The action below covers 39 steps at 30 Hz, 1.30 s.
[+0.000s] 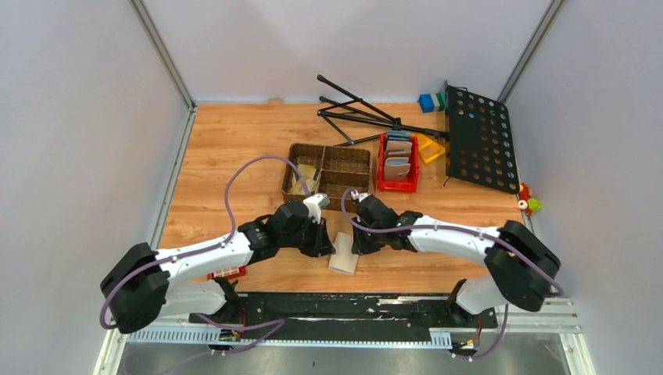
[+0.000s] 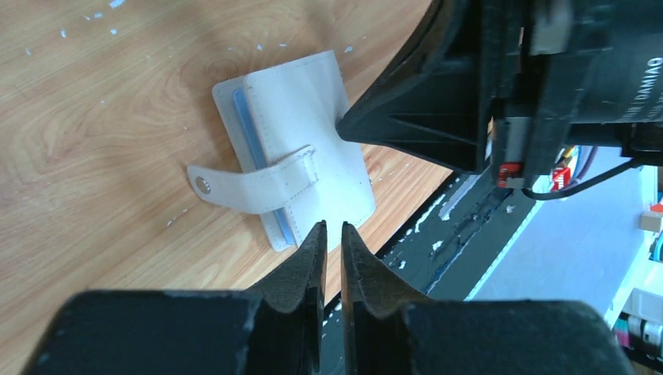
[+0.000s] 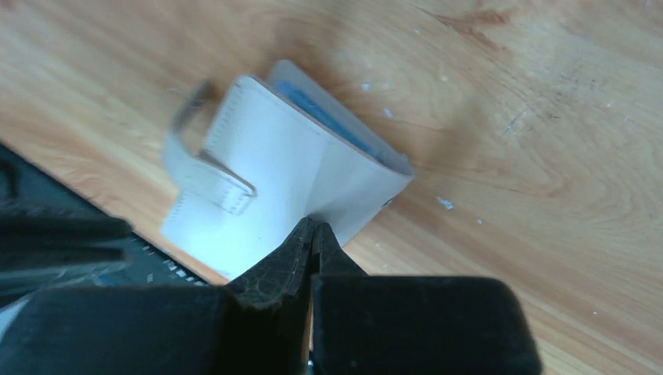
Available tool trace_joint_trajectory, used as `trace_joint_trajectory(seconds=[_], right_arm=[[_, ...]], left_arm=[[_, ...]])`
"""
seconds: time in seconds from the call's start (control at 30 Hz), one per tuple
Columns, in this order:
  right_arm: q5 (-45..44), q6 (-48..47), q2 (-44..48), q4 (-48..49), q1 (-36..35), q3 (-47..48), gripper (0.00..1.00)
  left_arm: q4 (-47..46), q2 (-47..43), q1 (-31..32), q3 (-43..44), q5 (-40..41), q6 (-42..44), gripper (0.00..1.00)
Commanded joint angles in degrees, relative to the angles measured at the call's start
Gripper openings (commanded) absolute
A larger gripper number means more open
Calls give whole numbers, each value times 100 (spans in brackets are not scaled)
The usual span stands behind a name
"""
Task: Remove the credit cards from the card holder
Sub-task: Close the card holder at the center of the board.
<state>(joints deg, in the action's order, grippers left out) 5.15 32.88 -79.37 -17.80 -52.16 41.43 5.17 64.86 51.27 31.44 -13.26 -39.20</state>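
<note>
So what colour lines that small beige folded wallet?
Light blue lining; left wrist view shows it best.

Toward the back of the wooden tabletop [image 1: 234, 148], a brown woven basket [image 1: 327, 173] beside a red bin [image 1: 397, 183] of wallets, a folded black stand [image 1: 367, 117], a black perforated panel [image 1: 478, 139], and blue and green blocks [image 1: 431, 101] in the far corner.

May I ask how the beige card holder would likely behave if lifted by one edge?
Probably floppy: the strap of the card holder lies unfastened, so it may swing open. It looks thin and light. Flat on the table, it should slide, not roll.
</note>
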Motion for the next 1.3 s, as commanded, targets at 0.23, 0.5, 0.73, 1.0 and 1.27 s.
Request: trace_joint_trajectory(seconds=[0.23, 0.5, 0.73, 1.0, 1.27], right_arm=[[-288, -236, -339, -138, 8, 270, 0], [414, -456, 677, -101, -281, -59, 0], [180, -408, 80, -423, -445, -35, 0], [-324, -447, -755, -1038, -622, 606, 0], [-611, -534, 379, -1003, -629, 370, 0]], left_arm=[[-642, 1085, 67, 237, 503, -4, 17], [-724, 1508, 67, 334, 566, -6, 17], [-769, 1571, 63, 327, 535, -57, 16], [-746, 1383, 66, 245, 548, -103, 16], [-227, 740, 67, 299, 773, 10, 16]])
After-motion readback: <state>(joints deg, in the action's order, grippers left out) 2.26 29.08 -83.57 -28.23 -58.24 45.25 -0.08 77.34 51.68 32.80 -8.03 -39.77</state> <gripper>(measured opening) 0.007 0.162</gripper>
